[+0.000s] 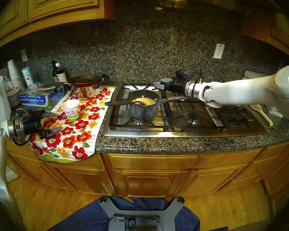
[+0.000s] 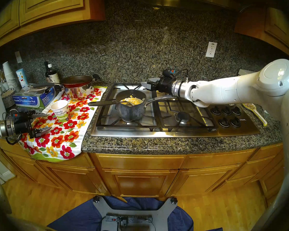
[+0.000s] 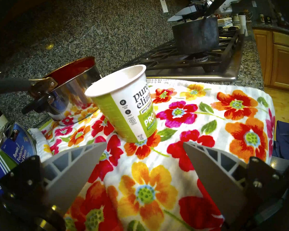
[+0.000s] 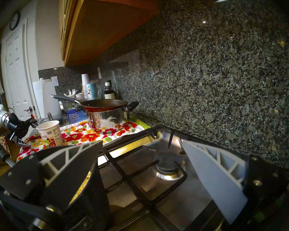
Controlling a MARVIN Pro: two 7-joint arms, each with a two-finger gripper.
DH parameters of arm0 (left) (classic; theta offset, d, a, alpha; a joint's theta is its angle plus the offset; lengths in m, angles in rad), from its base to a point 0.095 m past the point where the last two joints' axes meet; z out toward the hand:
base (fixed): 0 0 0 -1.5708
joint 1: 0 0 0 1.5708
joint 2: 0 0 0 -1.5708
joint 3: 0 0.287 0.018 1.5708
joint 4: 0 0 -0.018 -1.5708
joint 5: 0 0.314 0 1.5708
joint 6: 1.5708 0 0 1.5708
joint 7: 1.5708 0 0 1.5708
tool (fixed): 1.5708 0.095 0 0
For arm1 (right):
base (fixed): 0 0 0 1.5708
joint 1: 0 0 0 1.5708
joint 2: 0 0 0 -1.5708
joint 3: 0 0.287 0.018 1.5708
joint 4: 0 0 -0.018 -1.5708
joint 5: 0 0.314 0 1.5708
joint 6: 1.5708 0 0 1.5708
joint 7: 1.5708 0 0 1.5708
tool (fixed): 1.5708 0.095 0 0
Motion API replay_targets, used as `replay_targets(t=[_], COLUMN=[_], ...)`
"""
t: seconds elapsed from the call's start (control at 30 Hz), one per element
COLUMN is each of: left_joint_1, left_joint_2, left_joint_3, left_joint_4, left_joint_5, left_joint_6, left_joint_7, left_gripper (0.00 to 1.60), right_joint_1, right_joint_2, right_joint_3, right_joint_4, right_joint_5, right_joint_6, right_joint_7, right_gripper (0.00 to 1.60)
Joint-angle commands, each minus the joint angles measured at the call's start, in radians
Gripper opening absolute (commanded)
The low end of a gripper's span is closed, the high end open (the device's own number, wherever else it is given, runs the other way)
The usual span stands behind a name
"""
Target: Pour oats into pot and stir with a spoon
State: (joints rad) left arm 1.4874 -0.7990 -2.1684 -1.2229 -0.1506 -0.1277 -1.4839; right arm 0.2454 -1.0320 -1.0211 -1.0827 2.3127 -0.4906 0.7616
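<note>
Grey pot (image 1: pixel 143 109) holds oats (image 1: pixel 144 100) w/ spoon (image 1: pixel 123 103) resting in; both hands spread, empty. I'd bring right hand (image 1: pixel 158 85) to spoon's black handle, grip mid-length, stir slow.

You see the spoon (image 1: pixel 123 103) resting in the pot (image 1: pixel 143 105) with the oats (image 1: pixel 144 100); both grippers, left (image 1: pixel 57 122) and right (image 1: pixel 157 83), hang empty, jaws apart.
</note>
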Motion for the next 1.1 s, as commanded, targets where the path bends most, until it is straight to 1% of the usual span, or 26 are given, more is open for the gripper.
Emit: replay_targets(t=[0.0, 0.03, 0.13, 0.17, 0.27, 0.33, 0.37, 0.6, 0.8, 1.07], left_joint_1=[-0.033, -0.046, -0.074, -0.088, -0.122, -0.134, -0.14, -0.169, -0.173, -0.179], left_joint_2=[0.015, 0.017, 0.024, 0.024, 0.03, 0.033, 0.033, 0.039, 0.046, 0.05], left_joint_3=[-0.007, -0.003, 0.011, 0.015, 0.032, 0.04, 0.043, 0.066, 0.081, 0.103], left_joint_4=[0.003, 0.018, 0.047, 0.064, 0.107, 0.123, 0.132, 0.178, 0.181, 0.174], left_joint_5=[-0.024, -0.036, -0.045, -0.059, -0.075, -0.076, -0.084, -0.098, -0.121, -0.155], left_joint_6=[0.022, 0.042, 0.061, 0.086, 0.111, 0.107, 0.116, 0.08, 0.06, 0.059], left_joint_7=[0.0, 0.0, 0.0, 0.0, 0.0, 0.0, 0.0, 0.0, 0.0, 0.0], left_gripper=[1.6, 1.6, 1.6, 1.6, 1.6, 1.6, 1.6, 1.6, 1.6, 1.6], right_joint_1=[0.03, 0.03, 0.03, 0.03, 0.029, 0.029, 0.029, 0.029, 0.029, 0.03], right_joint_2=[-0.003, -0.003, -0.003, -0.003, -0.003, -0.003, -0.003, -0.003, -0.003, -0.003], right_joint_3=[0.016, 0.016, 0.016, 0.016, 0.016, 0.016, 0.016, 0.016, 0.015, 0.015], right_joint_4=[0.006, 0.006, 0.006, 0.006, 0.006, 0.006, 0.006, 0.006, 0.007, 0.006], right_joint_5=[0.003, 0.003, 0.003, 0.003, 0.004, 0.004, 0.004, 0.004, 0.004, 0.004], right_joint_6=[-0.003, -0.003, -0.003, -0.003, -0.003, -0.003, -0.003, -0.003, -0.003, -0.003], right_joint_7=[0.002, 0.002, 0.002, 0.002, 0.002, 0.002, 0.002, 0.003, 0.003, 0.003], right_gripper=[1.6, 1.6, 1.6, 1.6, 1.6, 1.6, 1.6, 1.6, 1.6, 1.6])
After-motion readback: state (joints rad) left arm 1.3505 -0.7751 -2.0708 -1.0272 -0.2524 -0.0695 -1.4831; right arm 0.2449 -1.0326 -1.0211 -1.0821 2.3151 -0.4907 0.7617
